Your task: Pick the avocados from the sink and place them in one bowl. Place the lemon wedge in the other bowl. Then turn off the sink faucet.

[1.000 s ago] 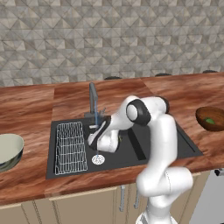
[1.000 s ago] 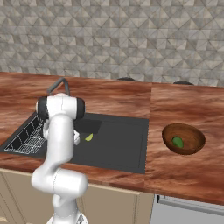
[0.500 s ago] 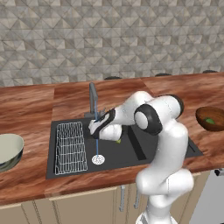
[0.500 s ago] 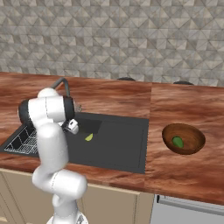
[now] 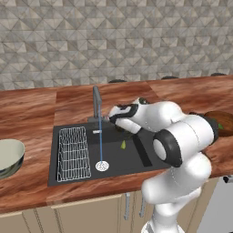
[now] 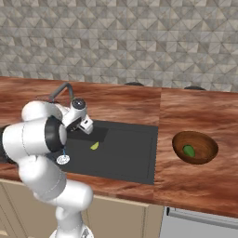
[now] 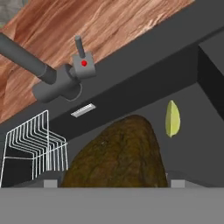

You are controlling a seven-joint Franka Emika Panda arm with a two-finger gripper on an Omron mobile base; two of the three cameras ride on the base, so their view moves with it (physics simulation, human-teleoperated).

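A dark olive-brown avocado [image 7: 116, 153] sits between my gripper's [image 7: 113, 182] two fingertips, shut on it, above the sink [image 5: 136, 159] near the faucet's base. In the left base view my gripper [image 5: 119, 123] hangs just right of the faucet [image 5: 97, 102], from which a thin stream of water still runs. The lemon wedge [image 5: 123, 144] lies on the basin floor below and to the right, also in the hand view [image 7: 172, 118]. A bright green avocado [image 6: 188, 150] rests in the brown wooden bowl [image 6: 210, 145]. The pale bowl [image 5: 10, 154] stands at the far left.
A white wire rack [image 5: 73, 152] fills the left basin, and the round drain [image 5: 102, 166] lies under the stream. The faucet's small lever [image 7: 78, 43] stands just behind the hand. Wooden counter [image 6: 195, 111] surrounds the sink, with a tiled wall behind.
My gripper has risen from the basin floor toward the faucet with the dark avocado in it. The lemon wedge has stayed where it was.
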